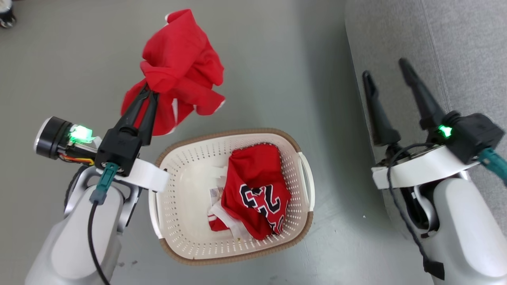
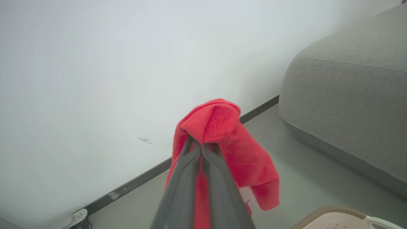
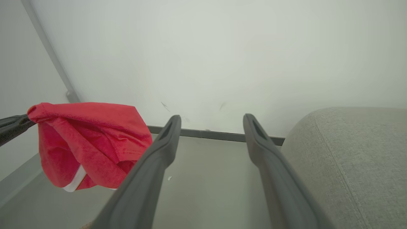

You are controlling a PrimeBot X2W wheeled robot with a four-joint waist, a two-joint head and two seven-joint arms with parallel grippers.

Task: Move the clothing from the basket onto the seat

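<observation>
In the upper left-centre of the head view, the plain red garment (image 1: pixel 180 67), off the floor (image 1: pixel 285 59), bunched and drooping, pinched at a fold between the pressed-together fingers of the left gripper (image 1: pixel 148 94), up and left of the laundry basket (image 1: pixel 186 186) in the frame. In the left wrist view, the same cloth at centre, draped over the two closed fingertips, with a bit of white trim at its lower right. In the right wrist view, at the left edge, hanging with a white band along its bottom. Inside the cream perforated basket, toward its right side, the red jersey (image 1: pixel 257 190) with a black-and-white 23, crumpled, with white trim and a small label just beside it at the left. Basket on the grey floor at bottom centre of the head view, brown rim band all round, white handle on its right. At the right of that frame, the right gripper (image 1: pixel 385 69), fingers spread wide, holding nothing, tips over the edge of the light-grey woven sofa (image 1: pixel 459 43). Sofa down the right side, well apart from the held garment, near the basket but not touching it. Behind, in both wrist views, a pale wall (image 2: pixel 95 63) with a dark baseboard.
</observation>
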